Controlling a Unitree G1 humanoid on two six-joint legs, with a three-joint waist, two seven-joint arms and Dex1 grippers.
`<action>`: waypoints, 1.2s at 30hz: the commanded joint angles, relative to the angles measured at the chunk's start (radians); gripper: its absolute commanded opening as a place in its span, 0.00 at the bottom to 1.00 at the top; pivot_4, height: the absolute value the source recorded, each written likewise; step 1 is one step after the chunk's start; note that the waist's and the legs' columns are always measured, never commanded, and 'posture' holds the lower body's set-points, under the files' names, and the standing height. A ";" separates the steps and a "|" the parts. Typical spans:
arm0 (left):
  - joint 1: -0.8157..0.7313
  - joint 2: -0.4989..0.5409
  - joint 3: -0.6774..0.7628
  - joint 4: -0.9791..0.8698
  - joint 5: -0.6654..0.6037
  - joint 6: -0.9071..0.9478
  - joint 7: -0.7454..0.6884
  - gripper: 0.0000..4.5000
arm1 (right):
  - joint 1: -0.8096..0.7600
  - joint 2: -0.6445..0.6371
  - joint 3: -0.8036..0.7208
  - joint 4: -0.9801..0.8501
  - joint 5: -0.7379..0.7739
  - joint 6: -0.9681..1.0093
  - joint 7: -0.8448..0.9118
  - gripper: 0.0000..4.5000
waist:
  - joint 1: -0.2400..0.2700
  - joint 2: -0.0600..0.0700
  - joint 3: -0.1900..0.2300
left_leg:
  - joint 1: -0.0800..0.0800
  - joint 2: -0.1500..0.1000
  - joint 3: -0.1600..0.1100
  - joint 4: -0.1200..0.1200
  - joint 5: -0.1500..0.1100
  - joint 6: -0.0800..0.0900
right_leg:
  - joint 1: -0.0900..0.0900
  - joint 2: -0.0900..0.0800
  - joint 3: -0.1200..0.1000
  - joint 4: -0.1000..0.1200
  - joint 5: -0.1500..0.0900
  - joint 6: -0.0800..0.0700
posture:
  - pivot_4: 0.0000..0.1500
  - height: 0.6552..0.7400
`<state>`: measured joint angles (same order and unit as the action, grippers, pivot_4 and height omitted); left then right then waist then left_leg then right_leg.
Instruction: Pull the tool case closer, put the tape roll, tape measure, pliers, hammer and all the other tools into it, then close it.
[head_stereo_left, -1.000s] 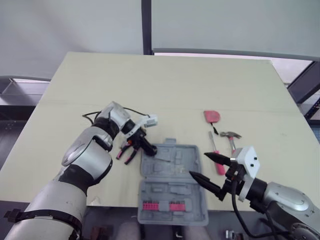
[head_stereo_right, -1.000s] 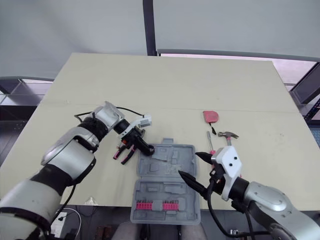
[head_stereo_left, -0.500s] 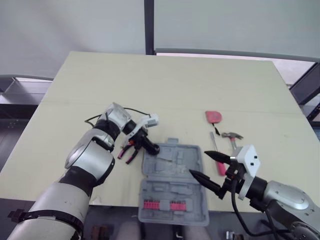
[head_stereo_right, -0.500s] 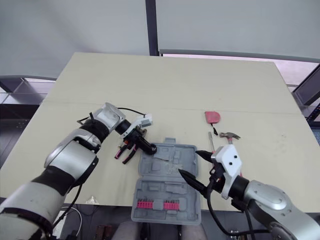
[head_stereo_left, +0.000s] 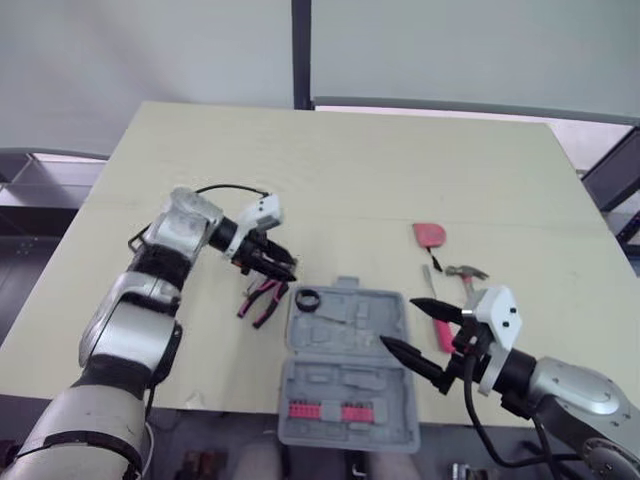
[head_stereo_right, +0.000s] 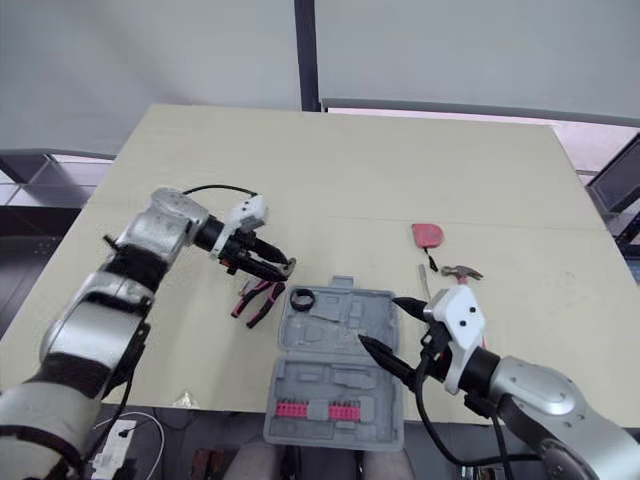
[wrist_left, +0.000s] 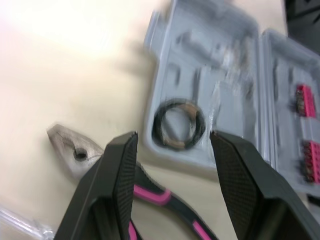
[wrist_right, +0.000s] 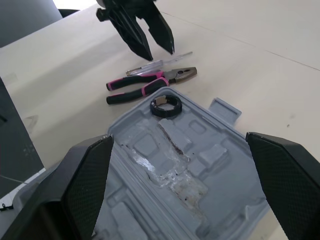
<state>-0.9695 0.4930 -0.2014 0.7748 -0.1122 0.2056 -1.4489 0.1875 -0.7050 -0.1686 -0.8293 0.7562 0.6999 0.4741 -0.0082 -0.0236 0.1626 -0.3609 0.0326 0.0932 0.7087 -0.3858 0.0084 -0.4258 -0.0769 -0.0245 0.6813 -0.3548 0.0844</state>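
Right now the grey plastic tool case (head_stereo_left: 345, 375) lies open at the near edge of the pale wooden bench (head_stereo_left: 330, 170), both moulded halves flat, with a row of pink bits (head_stereo_left: 320, 411) in the near half. A black tape roll (head_stereo_left: 307, 298) sits inside the case, in the far left corner of the far half. Just left of the case, on the bench, lie the pliers with pink-and-black handles (head_stereo_left: 262, 300), their metal head close to that same corner. A clear-handled screwdriver (wrist_right: 157, 64) lies just beyond them.

The left gripper (head_stereo_right: 280, 266) hovers over the bench just beyond the pliers, its fingers spread and holding nothing. The right gripper (head_stereo_left: 398, 322) hangs over the right side of the case, its fingers wide apart and likewise empty.

On the bench to the right of the case are a pink-handled screwdriver (head_stereo_left: 428, 280), partly behind the right gripper, and a small hammer with a steel head (head_stereo_left: 462, 272) just beside it. A pink tape measure (head_stereo_left: 427, 234) lies a little farther back
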 joint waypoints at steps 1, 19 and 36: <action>0.072 -0.049 0.118 -0.035 -0.066 -0.101 0.151 0.54 | -0.028 -0.010 -0.009 0.001 0.010 -0.007 0.024 1.00 | 0.004 0.000 0.000 | 0.000 0.000 0.000 0.001 0.000 0.000 | 0.000 0.000 0.000 0.000 0.000 0.000 | 1.00 1.00; 0.214 -0.153 0.058 0.008 0.046 -0.381 0.290 0.17 | -0.038 -0.020 -0.017 0.016 0.028 0.015 0.043 1.00 | 0.006 0.000 0.000 | -0.002 -0.001 0.000 0.006 0.000 0.001 | 0.000 0.001 -0.002 0.001 0.000 0.001 | 1.00 1.00; 0.204 -0.138 -0.051 0.177 0.224 -0.595 0.357 0.17 | -0.028 -0.022 -0.014 0.014 0.009 0.009 0.040 1.00 | 0.007 -0.001 -0.001 | -0.005 -0.001 -0.002 0.007 0.000 0.001 | 0.001 -0.001 -0.019 0.000 0.000 0.001 | 1.00 1.00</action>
<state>-0.7760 0.3370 -0.2270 0.9165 0.0670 -0.3680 -1.1142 0.1624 -0.7180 -0.1635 -0.7951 0.7660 0.7214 0.5017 -0.0012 -0.0242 0.1617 -0.3657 0.0316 0.0907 0.7159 -0.3861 0.0092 -0.4252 -0.0780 -0.0438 0.6816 -0.3543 0.0852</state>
